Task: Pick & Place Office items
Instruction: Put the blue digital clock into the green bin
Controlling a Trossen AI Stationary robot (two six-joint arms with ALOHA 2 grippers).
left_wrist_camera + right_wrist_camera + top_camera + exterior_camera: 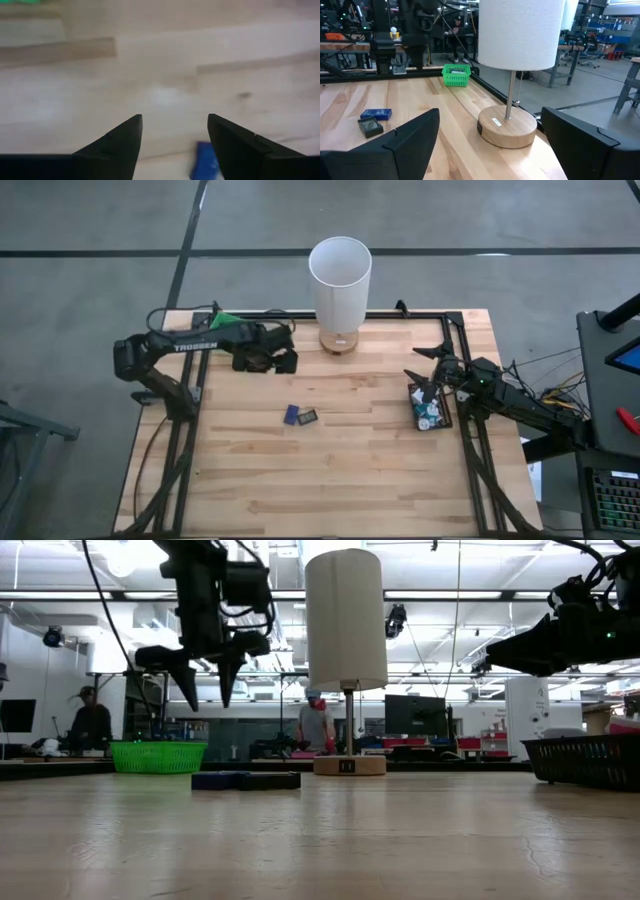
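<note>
Wooden tabletop (350,470) w/ two loose office items mid-table: a dark blue rectangle (291,414) and a darker grey-black block (308,417) just beside it, touching or nearly so. More small pieces, teal, white & dark, sit in the black tray (430,406) at the table's right edge; can't count them. Green basket (229,321) sits at the far left corner, lamp (340,280) at the far edge, centre. Left gripper (278,362) hangs in the air between the basket and the two loose pieces, fingers pointing down, parted partway, nothing between them; in its own wrist view only bare wood shows between the fingers, w/ the blue rectangle (205,160) peeking beside one fingertip. Right gripper (428,383) is over the black tray, jaws spread wide, empty as far as the wrist view shows. Step in hand, prob.: left arm between picks, lining up on the loose pair. Which container is source and which is goal isn't clear from this. Next move calls for shifting the left gripper toward mid-table until the blue piece is centred between the fingers, opening a bit more, dropping straight down, closing across its narrow side. Risk: the neighbouring block is so close a finger could nudge it or pinch both.
</note>
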